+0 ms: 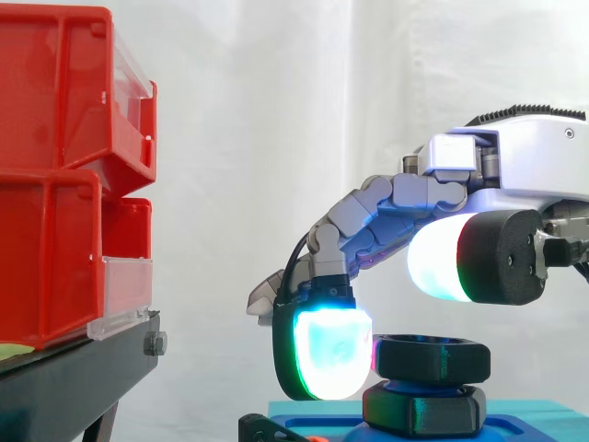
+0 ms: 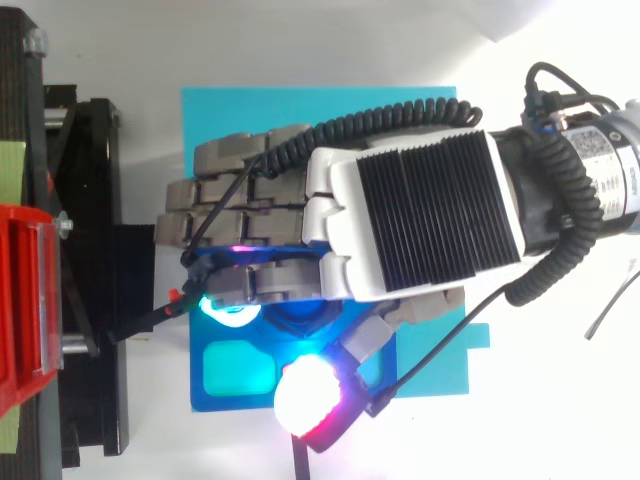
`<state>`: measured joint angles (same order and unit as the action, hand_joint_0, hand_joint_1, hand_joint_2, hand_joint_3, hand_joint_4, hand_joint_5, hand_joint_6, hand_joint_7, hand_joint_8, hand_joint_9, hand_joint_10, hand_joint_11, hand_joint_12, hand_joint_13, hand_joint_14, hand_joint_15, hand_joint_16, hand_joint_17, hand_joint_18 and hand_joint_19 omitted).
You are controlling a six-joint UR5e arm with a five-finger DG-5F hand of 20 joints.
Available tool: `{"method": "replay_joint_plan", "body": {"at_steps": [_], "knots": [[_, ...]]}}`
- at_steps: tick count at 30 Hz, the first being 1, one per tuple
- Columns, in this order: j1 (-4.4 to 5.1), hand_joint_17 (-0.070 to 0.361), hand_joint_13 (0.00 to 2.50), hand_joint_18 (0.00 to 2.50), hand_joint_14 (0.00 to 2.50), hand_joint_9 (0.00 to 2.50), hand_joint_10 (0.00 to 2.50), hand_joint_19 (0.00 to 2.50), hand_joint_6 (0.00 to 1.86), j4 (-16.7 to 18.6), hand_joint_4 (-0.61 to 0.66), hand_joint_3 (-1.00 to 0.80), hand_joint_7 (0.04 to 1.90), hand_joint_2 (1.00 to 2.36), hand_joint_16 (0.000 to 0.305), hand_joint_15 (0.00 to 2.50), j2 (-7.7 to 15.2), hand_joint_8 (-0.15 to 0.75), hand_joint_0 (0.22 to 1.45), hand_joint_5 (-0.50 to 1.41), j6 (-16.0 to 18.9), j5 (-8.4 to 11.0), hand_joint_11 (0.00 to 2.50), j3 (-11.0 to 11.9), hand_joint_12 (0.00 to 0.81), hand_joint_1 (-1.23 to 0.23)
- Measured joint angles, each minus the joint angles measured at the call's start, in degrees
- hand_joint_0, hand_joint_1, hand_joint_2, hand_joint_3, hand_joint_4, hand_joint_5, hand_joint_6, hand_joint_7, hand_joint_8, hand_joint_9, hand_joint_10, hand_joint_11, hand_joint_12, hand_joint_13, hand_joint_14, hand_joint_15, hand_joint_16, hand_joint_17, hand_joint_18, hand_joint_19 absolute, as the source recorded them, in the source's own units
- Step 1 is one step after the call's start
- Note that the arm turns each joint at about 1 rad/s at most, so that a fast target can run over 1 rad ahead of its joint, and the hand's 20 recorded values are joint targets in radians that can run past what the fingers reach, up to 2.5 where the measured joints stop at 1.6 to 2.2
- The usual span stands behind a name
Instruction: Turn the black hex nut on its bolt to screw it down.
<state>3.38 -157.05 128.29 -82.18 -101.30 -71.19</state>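
The black hex nut (image 1: pixel 431 357) sits on its bolt above a second black hex piece (image 1: pixel 423 410), on a blue fixture (image 2: pixel 235 375). My hand (image 2: pixel 420 210) reaches in from the right and hovers over the nut. One bent finger points down, and its cyan-glowing pad (image 1: pixel 331 354) lies against the nut's left side. The thumb (image 1: pixel 460 258), glowing white with a green and red edge, is raised above the nut and clear of it. The other fingers (image 2: pixel 230 190) stretch out over the fixture. In the top view the hand partly covers the nut.
Red bins (image 1: pixel 55 175) are stacked on a black stand (image 1: pixel 74 378) at the left, a short gap from the fingertips. The fixture rests on a cyan mat (image 2: pixel 300 110) on a white table. A white curtain hangs behind.
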Motion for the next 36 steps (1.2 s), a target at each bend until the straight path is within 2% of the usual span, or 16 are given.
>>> {"method": "replay_joint_plan", "body": {"at_steps": [11, 21, 26, 31, 36], "knots": [[-2.23, 0.114, 0.58, 0.51, 0.0, 0.53, 0.0, 0.22, 0.83, 0.0, 0.28, -0.5, 0.92, 1.0, 0.051, 0.12, 0.0, 0.307, 0.51, -0.13, -0.1, -2.91, 0.19, 0.0, 0.372, -0.25], [-4.83, 0.115, 0.58, 0.51, 0.0, 0.53, 0.0, 0.22, 0.83, 0.3, 0.28, -0.5, 0.92, 1.0, 0.051, 0.12, 0.0, 0.309, 0.51, -0.14, -0.1, -5.93, 0.19, 0.0, 0.373, -0.25], [-6.05, 0.115, 0.58, 0.51, 0.0, 0.53, 0.0, 0.22, 0.83, 0.6, 0.28, -0.5, 0.91, 1.0, 0.051, 0.12, 0.0, 0.308, 0.51, -0.14, 0.0, -8.13, 0.19, 0.2, 0.373, -0.25], [-5.81, 0.115, 0.58, 0.51, 0.0, 0.53, 0.0, 0.22, 0.83, 0.5, 0.28, -0.5, 0.92, 1.0, 0.051, 0.12, 0.0, 0.308, 0.51, -0.14, 1.2, -8.49, 0.19, 1.0, 0.372, -0.25], [-4.71, 0.115, 0.58, 0.51, 0.0, 0.53, 0.0, 0.23, 0.83, 0.4, 0.28, -0.5, 0.91, 1.0, 0.051, 0.12, 0.0, 0.309, 0.51, -0.13, 1.6, -7.65, 0.19, 2.3, 0.373, -0.25]]}}
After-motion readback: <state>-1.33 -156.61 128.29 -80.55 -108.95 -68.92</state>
